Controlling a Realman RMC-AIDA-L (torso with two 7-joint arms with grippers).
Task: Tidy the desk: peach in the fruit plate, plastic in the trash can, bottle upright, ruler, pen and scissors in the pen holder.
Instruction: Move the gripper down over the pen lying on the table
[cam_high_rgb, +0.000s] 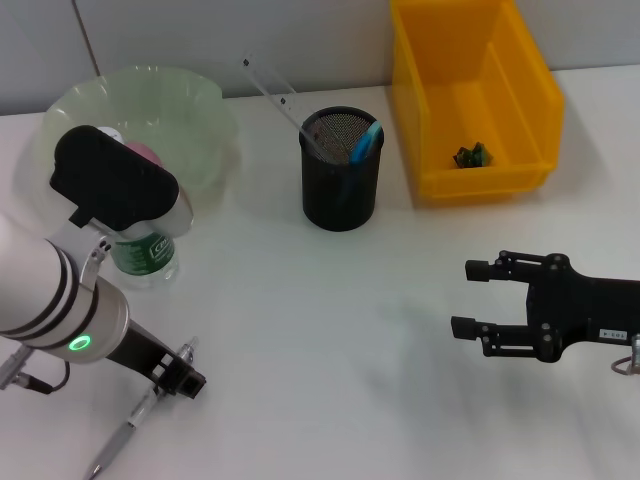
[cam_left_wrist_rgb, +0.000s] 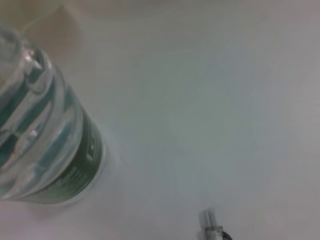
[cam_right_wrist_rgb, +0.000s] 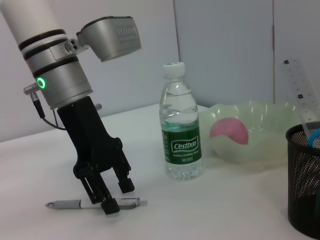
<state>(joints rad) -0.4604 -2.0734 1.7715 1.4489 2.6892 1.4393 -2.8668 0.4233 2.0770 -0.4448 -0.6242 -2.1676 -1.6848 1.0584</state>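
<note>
1. Left gripper (cam_right_wrist_rgb: 107, 196): jaws apart, straddling the pen (cam_right_wrist_rgb: 95, 203), which lay flat on the desk (cam_high_rgb: 330, 340); nothing held.
2. Step judged: pen pickup; next, closing, lifting toward the pen holder (cam_high_rgb: 340, 170), well away.
3. Right gripper (cam_high_rgb: 470, 298): open, empty, idle.

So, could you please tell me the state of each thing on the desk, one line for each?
bottle: upright, capped
peach: in the fruit plate
pen: flat on the desk
ruler: standing in the pen holder
scissors: in the pen holder
trash can: holds a dark scrap
left gripper: open, astride the pen
right gripper: open, empty
</note>
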